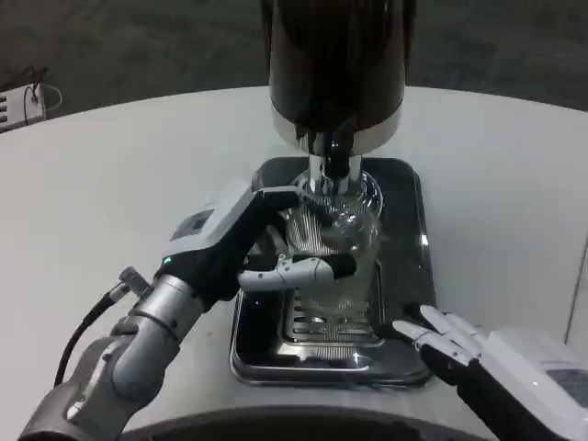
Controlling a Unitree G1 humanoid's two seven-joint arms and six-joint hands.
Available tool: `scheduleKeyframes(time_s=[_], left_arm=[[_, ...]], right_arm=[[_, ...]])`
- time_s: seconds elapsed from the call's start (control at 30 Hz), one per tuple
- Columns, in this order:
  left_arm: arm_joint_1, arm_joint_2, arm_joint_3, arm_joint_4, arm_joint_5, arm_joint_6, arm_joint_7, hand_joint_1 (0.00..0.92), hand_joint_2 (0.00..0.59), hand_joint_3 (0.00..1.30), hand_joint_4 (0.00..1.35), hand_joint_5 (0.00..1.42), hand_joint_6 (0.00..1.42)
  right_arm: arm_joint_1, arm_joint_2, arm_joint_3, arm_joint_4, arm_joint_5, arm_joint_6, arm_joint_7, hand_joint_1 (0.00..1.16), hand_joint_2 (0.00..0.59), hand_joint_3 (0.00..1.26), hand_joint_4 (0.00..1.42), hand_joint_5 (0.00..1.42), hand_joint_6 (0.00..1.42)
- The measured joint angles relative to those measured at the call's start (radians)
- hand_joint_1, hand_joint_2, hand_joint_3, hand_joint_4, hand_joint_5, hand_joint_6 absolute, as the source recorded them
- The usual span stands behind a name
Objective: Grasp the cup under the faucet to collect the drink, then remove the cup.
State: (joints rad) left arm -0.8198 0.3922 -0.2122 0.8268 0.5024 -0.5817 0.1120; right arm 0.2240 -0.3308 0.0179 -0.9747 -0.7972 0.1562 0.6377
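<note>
A clear ribbed cup [338, 246] stands over the drip grate, right below the black faucet [337, 158] of the dark drink dispenser [336, 64]. My left hand [241, 243] is opening to let go of the cup at its left side, with fingers still round its front and back. Whether any drink is in the cup is unclear. My right hand [459, 347] rests at the tray's front right corner with its fingers spread, holding nothing.
The dispenser stands on a shiny metal drip tray [413, 239] with a slotted grate [331, 322] in the middle of the round white table [119, 175]. A small white device [23, 103] lies at the table's far left edge.
</note>
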Motion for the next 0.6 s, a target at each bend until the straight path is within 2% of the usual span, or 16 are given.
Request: scheduleKeyframes(time_s=[0.23, 0.43, 0.6], left_arm=[[0.000, 0.006, 0.006, 0.008, -0.027, -0.006, 0.000, 0.063, 0.004, 0.27, 0.15, 0.35, 0.53], [0.000, 0.018, 0.017, 0.008, -0.071, -0.024, -0.029, 0.033, 0.009, 0.22, 0.11, 0.29, 0.49], [0.021, 0.039, 0.055, -0.030, -0.132, -0.034, -0.070, 0.019, 0.010, 0.21, 0.11, 0.29, 0.48]], right_arm=[[-0.010, 0.000, 0.002, 0.018, 0.000, 0.000, -0.001, 0.52, 0.478, 0.14, 0.00, 0.03, 0.05], [-0.024, 0.002, 0.011, 0.026, 0.000, 0.000, -0.002, 0.52, 0.478, 0.15, 0.00, 0.03, 0.05], [-0.029, 0.003, 0.020, 0.030, -0.002, 0.000, -0.005, 0.52, 0.478, 0.15, 0.00, 0.03, 0.05]])
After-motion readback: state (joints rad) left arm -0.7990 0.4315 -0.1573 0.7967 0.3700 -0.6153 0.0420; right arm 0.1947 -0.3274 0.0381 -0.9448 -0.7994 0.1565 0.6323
